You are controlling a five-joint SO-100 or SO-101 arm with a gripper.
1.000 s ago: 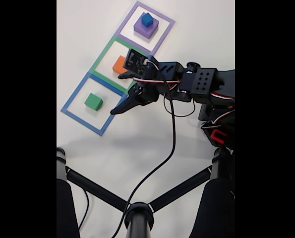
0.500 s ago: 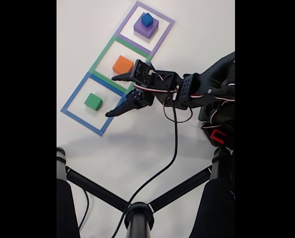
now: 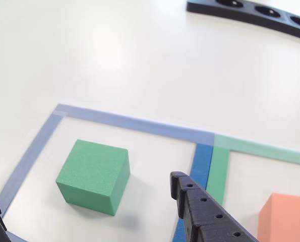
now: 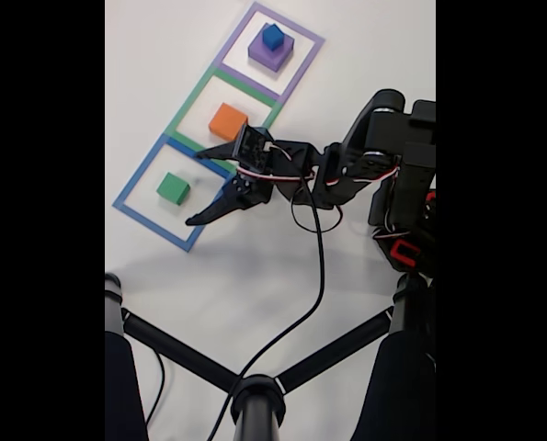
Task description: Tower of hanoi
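In the fixed view we see the arm reach leftward from the right, its gripper spread wide and empty beside the blue square outline holding the green cube. The orange cube sits apart; the dark blue cube tops the purple cube. In the other view we see one fingertip just right of the green cube.

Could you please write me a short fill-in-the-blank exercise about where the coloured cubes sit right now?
1. The small dark blue cube sits on top of the large ____ cube.
2. The matte green cube lies inside the flat ____ square outline.
3. The matte orange cube lies inside the flat ____ square outline.
4. The open black claw holds ____.

Missing words: purple; blue; green; nothing
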